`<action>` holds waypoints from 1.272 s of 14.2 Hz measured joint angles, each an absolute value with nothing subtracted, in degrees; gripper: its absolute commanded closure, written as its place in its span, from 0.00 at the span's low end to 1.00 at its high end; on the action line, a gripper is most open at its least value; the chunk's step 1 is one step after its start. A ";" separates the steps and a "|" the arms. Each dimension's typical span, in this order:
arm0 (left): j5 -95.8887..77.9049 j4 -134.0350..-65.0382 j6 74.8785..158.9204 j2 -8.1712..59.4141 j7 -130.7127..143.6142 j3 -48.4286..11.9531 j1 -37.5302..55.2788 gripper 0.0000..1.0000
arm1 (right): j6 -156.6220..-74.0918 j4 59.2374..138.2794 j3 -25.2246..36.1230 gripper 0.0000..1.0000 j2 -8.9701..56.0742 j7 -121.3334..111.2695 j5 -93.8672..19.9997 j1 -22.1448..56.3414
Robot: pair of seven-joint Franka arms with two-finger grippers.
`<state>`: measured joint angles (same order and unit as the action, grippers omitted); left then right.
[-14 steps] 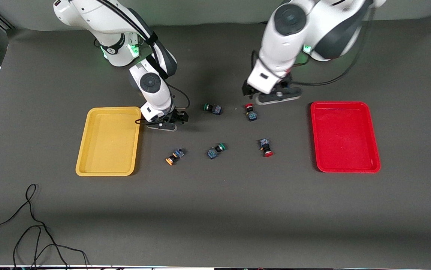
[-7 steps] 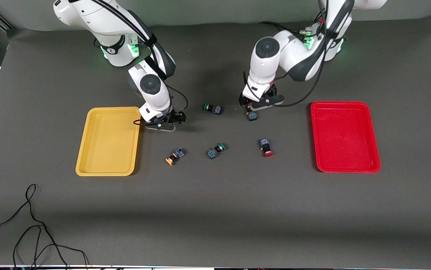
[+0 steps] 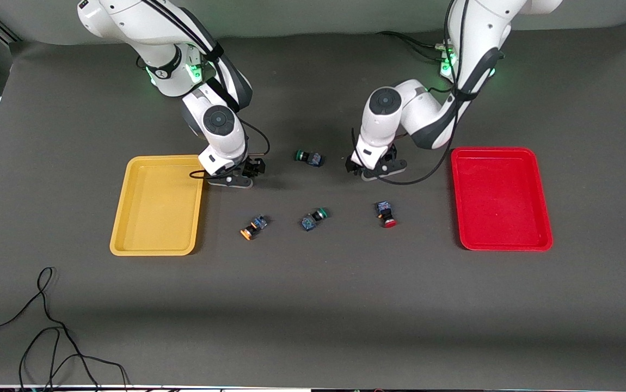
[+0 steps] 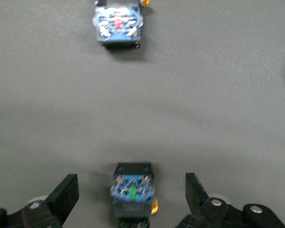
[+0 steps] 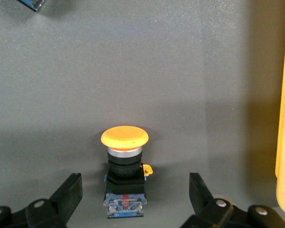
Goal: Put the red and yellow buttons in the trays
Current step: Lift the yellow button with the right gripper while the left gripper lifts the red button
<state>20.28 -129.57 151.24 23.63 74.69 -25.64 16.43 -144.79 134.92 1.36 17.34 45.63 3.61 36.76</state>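
My right gripper [image 3: 231,179] is low beside the yellow tray [image 3: 158,204]. Its fingers [image 5: 71,190] stand open around a yellow button [image 5: 125,137], which the front view hides. My left gripper [image 3: 374,169] is low on the table between the red tray [image 3: 501,198] and a green button, open [image 4: 131,185] around a blue-bodied button [image 4: 132,187] whose cap is hidden. A second yellow button [image 3: 252,227] and a red button [image 3: 386,214] lie nearer the front camera.
Two green-capped buttons lie mid-table, one [image 3: 308,158] between the grippers, one [image 3: 313,218] between the loose yellow and red buttons. Black cables [image 3: 46,326] trail along the front edge at the right arm's end.
The left arm has come down, and its open gripper now covers the red-capped button that showed just before. The right gripper has shifted slightly toward the yellow tray.
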 measured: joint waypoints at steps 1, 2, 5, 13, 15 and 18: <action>20.99 -128.56 151.23 24.68 74.70 -25.35 16.43 0.42 | -144.78 135.02 1.37 0.00 17.42 46.14 3.64 36.77; 21.52 -127.89 151.22 25.54 74.71 -25.14 16.43 0.49 | -144.80 135.05 1.38 0.00 17.53 46.51 3.68 36.76; 21.89 -127.39 151.07 26.59 74.73 -25.03 16.44 0.65 | -146.58 135.05 1.38 0.03 18.27 47.12 3.68 36.73; 21.95 -121.46 140.91 25.23 73.14 -25.06 16.39 0.79 | -148.76 134.94 1.61 0.91 19.82 52.24 3.67 36.06; 18.35 -116.03 133.22 22.98 66.25 -25.22 15.65 0.82 | -148.53 134.67 1.74 0.91 19.26 52.24 3.67 35.48; 7.28 -109.07 121.73 17.83 46.00 -25.29 11.67 0.82 | -141.19 133.20 2.01 0.91 14.11 50.08 3.68 31.65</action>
